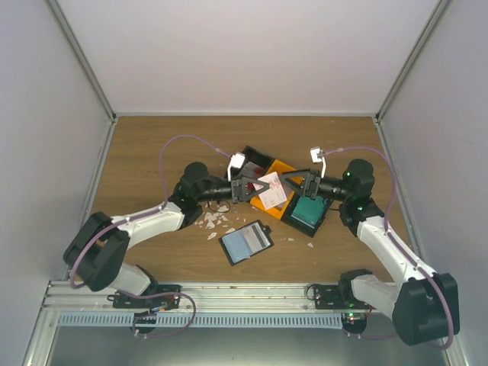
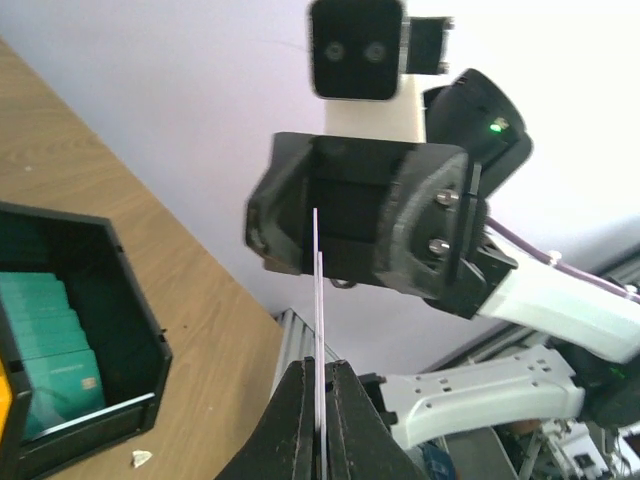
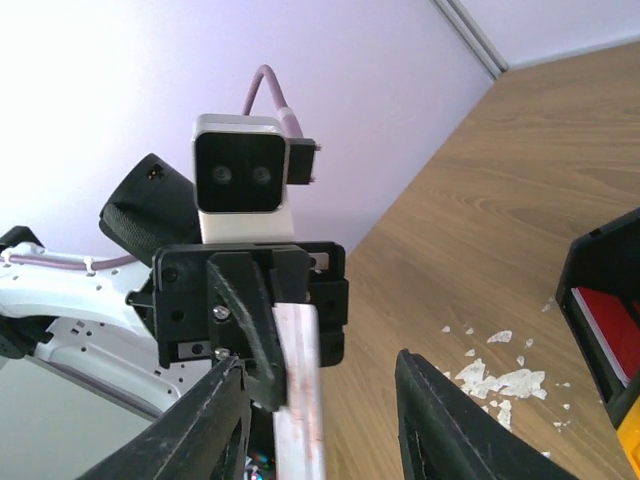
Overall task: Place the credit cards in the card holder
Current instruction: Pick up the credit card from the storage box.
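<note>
My left gripper [image 1: 254, 189] is shut on a pale pinkish credit card [image 1: 272, 189] with red marks and holds it up in the air above the bins. The card shows edge-on in the left wrist view [image 2: 318, 300]. My right gripper [image 1: 287, 186] faces the left one and is open. The card [image 3: 300, 390] stands between its fingers [image 3: 440, 420], closer to the left-hand finger, and I cannot tell if it touches. The card holder [image 1: 246, 242] lies open on the table near the front, pale grey-blue inside up. Teal cards [image 2: 50, 350] fill a black bin.
An orange bin [image 1: 268, 206] and a black bin with teal cards [image 1: 309, 211] sit under the grippers. A black bin with red cards [image 3: 605, 330] sits behind them. White scraps [image 1: 213, 221] lie left of the holder and show in the right wrist view [image 3: 500, 378].
</note>
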You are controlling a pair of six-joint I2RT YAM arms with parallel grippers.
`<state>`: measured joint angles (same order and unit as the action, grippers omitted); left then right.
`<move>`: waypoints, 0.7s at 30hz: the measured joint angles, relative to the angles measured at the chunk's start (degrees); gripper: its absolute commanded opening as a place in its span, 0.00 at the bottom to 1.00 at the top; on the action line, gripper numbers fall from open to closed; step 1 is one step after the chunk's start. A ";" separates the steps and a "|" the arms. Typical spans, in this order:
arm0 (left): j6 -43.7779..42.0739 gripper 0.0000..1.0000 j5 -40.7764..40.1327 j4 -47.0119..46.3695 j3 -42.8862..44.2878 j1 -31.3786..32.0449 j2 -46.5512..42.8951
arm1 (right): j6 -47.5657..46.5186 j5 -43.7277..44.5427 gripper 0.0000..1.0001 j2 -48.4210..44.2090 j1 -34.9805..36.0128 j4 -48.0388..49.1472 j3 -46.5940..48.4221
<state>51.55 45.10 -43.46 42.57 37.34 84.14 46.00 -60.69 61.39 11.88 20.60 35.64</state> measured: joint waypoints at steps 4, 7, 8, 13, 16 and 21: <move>-1.49 0.00 2.38 1.73 -0.04 0.00 -4.00 | -0.09 -1.01 0.39 -1.77 0.07 0.26 -0.22; -2.58 0.00 3.80 3.06 -0.02 0.00 -6.03 | -0.72 -1.77 0.40 -1.95 0.39 -0.04 -0.24; -2.84 0.00 4.11 3.65 0.00 0.00 -6.38 | -1.03 -2.21 0.42 -2.03 0.57 -0.13 -0.24; -4.04 0.00 4.74 6.73 0.31 0.00 -6.75 | -2.34 -3.37 0.49 -4.02 1.09 -0.48 -0.28; -4.59 0.00 4.76 8.26 0.31 0.00 -6.75 | -2.86 -3.56 0.50 -5.79 1.25 -0.48 -0.33; -4.72 0.00 4.96 9.53 0.59 0.00 -6.75 | -4.57 -3.72 0.39 -6.60 1.97 -1.31 -0.52</move>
<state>46.83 50.06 -33.93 43.16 37.34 77.38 41.43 -64.40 54.78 13.85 19.29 35.11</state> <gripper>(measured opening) 0.026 0.453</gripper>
